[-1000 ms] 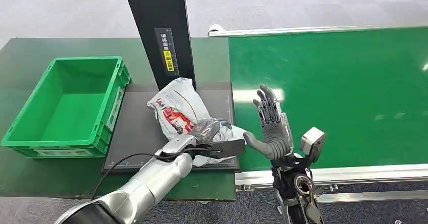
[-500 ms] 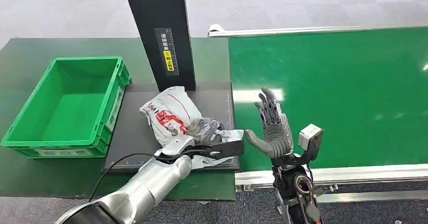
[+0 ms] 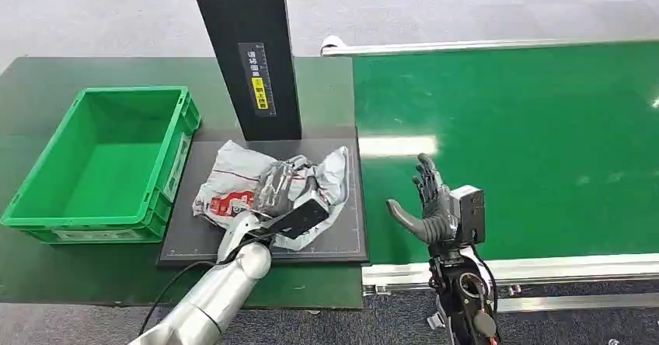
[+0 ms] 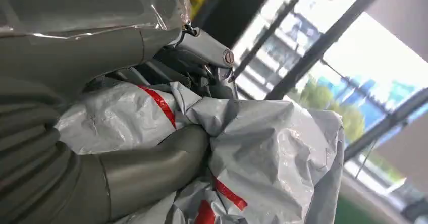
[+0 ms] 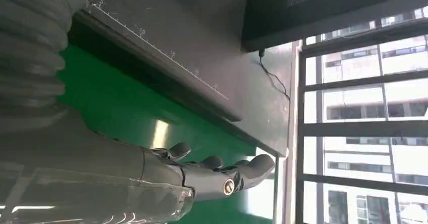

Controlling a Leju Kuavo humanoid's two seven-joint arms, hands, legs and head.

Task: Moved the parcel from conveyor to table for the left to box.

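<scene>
The left hand (image 3: 291,197) grips the parcel (image 3: 233,186) above the black mat (image 3: 346,240); the right hand (image 3: 431,209), fingers spread and holding nothing, hovers over the green conveyor (image 3: 544,127).

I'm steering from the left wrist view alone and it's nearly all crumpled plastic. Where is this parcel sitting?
Observer: The grey plastic parcel with red print is in the air above the black gridded mat, gripped by the left hand.
Operator: Where's the box?
Observer: The green plastic crate stands beside the mat, on the side away from the conveyor, with nothing in it.
Operator: And the other hand?
Observer: The right hand is open above the green conveyor belt, holding nothing.
</scene>
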